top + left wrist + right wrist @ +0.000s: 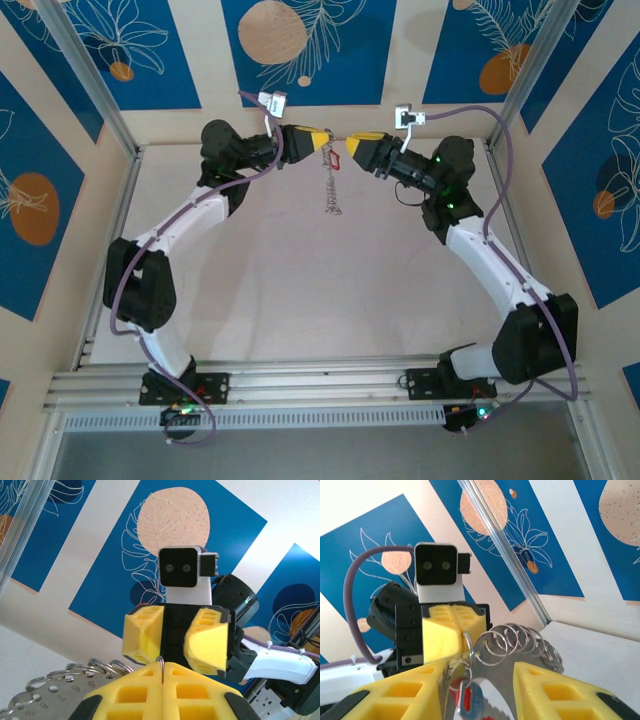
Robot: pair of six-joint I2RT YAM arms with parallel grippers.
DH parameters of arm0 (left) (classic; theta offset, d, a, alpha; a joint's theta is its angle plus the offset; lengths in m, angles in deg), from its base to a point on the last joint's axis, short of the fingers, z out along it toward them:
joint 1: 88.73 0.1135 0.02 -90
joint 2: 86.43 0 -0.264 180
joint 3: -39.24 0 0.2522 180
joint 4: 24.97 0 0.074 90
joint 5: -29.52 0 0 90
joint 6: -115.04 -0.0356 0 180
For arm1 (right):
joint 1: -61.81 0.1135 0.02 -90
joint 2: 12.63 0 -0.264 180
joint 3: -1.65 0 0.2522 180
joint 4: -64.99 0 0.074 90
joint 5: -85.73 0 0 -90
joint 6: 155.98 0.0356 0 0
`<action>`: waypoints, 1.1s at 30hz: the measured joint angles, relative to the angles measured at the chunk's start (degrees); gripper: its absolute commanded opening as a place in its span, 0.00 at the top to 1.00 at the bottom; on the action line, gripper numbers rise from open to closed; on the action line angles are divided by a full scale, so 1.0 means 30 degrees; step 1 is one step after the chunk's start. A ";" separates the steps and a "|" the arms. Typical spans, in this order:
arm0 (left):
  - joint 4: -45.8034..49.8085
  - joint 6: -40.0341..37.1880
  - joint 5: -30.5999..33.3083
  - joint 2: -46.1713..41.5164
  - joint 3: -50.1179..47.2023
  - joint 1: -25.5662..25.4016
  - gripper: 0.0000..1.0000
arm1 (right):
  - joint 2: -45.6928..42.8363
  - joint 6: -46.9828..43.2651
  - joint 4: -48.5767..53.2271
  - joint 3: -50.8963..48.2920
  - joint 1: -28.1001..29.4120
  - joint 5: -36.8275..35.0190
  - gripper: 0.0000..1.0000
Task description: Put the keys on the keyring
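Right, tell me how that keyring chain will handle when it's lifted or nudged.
Probably floppy: the keyring chain hangs limp and straight below the left gripper, which pinches one ring. It would likely swing if nudged, since its rings look loosely linked. The thin, smooth metal may slip out of a light grip.

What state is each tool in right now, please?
Left tool: closed on a ring of the keyring.
Right tool: open; the red key hangs beyond its empty jaws.
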 measured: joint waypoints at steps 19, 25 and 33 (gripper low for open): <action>-0.1086 0.1188 0.0576 0.0066 -0.0219 0.0000 1.00 | 0.3140 0.5311 -0.7133 0.0036 0.0459 0.0226 0.71; -0.1093 0.1188 0.0568 0.0066 -0.0219 0.0000 1.00 | 0.3169 0.5311 -0.7184 0.0109 0.0816 0.0153 0.75; -0.1246 0.1188 0.0561 0.0066 -0.0219 0.0000 1.00 | 0.3555 0.5297 -0.7169 0.0262 0.0991 0.0095 0.72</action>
